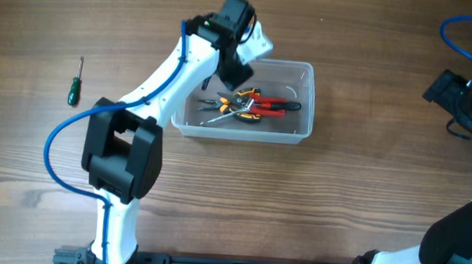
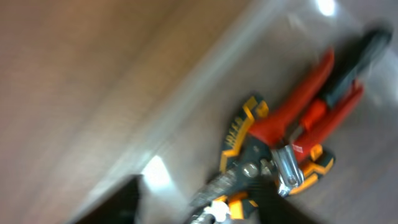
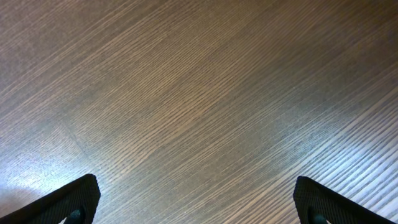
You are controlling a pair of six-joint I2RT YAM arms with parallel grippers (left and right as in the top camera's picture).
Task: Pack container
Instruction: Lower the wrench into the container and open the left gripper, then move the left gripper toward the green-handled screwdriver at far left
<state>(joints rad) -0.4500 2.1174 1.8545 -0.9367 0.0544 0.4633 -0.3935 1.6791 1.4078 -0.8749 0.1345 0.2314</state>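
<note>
The clear plastic container (image 1: pixel 306 72) stands at the table's middle. In it lie red-handled pliers (image 1: pixel 273 105) and orange-and-black pliers (image 1: pixel 235 99) with other tools tangled together. My left gripper (image 1: pixel 239 71) hangs over the container's back left corner, just above the tools, with its fingers apart. The left wrist view is blurred; it shows the red pliers (image 2: pixel 305 99), the orange-and-black pliers (image 2: pixel 239 134) and the container's wall (image 2: pixel 205 81), with my fingers (image 2: pixel 196 208) dark at the bottom edge. My right gripper (image 1: pixel 446 88) is open and empty over bare wood (image 3: pixel 196 199) at the far right.
A green-handled screwdriver (image 1: pixel 74 92) lies on the wooden table at the far left, well apart from the container. The left arm reaches from the front edge across the table's left middle.
</note>
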